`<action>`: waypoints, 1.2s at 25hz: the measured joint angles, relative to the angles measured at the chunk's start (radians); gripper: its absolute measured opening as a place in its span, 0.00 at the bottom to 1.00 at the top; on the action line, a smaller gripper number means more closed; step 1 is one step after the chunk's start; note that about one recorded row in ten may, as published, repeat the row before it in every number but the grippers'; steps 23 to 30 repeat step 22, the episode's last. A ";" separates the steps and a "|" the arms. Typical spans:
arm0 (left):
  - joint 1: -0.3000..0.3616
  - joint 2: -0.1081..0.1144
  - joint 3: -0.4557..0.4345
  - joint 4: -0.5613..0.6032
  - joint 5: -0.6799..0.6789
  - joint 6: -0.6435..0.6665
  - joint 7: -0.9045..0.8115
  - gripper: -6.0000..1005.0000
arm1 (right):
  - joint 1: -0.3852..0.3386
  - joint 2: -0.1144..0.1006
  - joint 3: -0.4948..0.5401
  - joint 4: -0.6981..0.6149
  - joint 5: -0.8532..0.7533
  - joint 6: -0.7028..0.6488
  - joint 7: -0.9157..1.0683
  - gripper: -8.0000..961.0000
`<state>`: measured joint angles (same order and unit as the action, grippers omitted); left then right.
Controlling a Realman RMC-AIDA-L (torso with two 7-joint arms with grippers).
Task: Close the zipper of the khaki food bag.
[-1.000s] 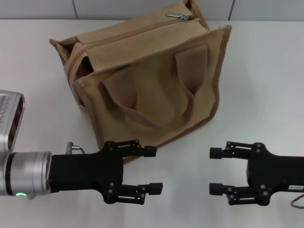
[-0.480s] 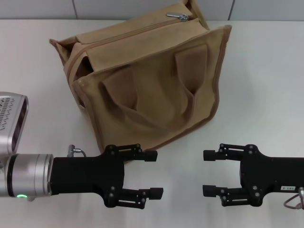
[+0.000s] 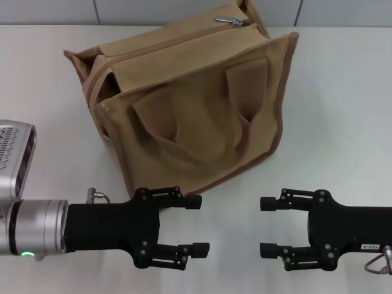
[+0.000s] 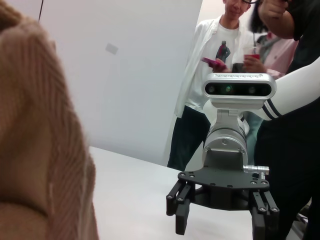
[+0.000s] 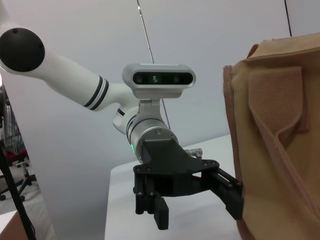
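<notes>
The khaki food bag (image 3: 190,104) stands on the white table, its handles and front panel facing me. The zipper (image 3: 165,43) runs along its far top panel, with the silver slider (image 3: 231,21) at the far right end. A dark gap shows at the bag's left end. My left gripper (image 3: 197,225) is open and empty, just in front of the bag's near edge. My right gripper (image 3: 266,226) is open and empty, facing the left one. The bag also shows in the left wrist view (image 4: 35,150) and in the right wrist view (image 5: 280,150).
The white table (image 3: 343,122) stretches to both sides of the bag, with a grey wall behind it. The left wrist view shows my right gripper (image 4: 220,217) and people (image 4: 220,60) standing behind. The right wrist view shows my left gripper (image 5: 195,205).
My right gripper has moved left towards the left gripper and a little nearer to me. My left gripper has dropped slightly towards the near edge. The bag has not moved.
</notes>
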<state>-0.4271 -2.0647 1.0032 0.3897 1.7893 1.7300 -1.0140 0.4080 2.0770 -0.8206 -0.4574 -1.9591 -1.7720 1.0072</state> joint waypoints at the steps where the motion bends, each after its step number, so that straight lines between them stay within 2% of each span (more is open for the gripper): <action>1: 0.000 0.000 0.000 0.000 0.000 0.000 0.000 0.81 | 0.000 0.000 0.000 0.003 0.000 0.000 0.000 0.80; 30: 0.004 0.002 0.000 -0.003 0.002 -0.001 0.007 0.81 | 0.000 0.000 0.000 0.005 0.005 -0.006 -0.001 0.80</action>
